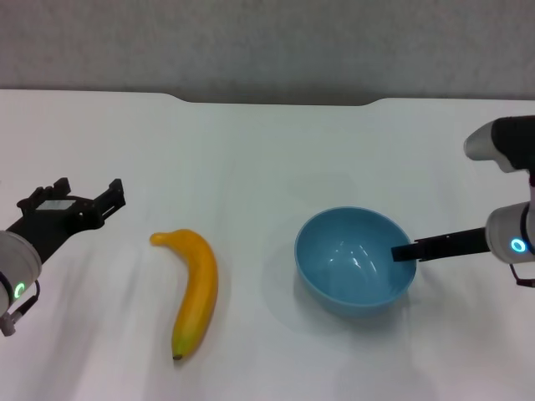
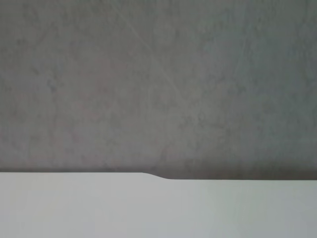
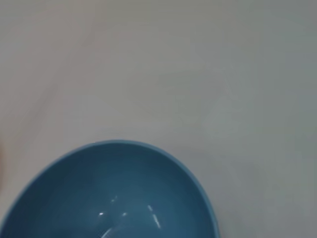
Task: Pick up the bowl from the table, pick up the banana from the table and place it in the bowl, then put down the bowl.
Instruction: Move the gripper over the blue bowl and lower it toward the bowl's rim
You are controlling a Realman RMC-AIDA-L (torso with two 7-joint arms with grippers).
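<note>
The light-blue bowl (image 1: 355, 261) is right of centre on the white table (image 1: 251, 150). My right gripper (image 1: 404, 251) reaches in from the right and is part open at the bowl's right rim, one dark finger lying inside the rim. The bowl's inside fills the lower part of the right wrist view (image 3: 109, 198). The yellow-orange banana (image 1: 195, 291) lies on the table left of the bowl, stem end to the far left, dark tip nearest me. My left gripper (image 1: 90, 194) is open and empty, hovering left of the banana and apart from it.
The table's notched far edge (image 1: 276, 102) meets a grey wall (image 1: 267, 42). The left wrist view shows only that edge (image 2: 158, 176) and the wall.
</note>
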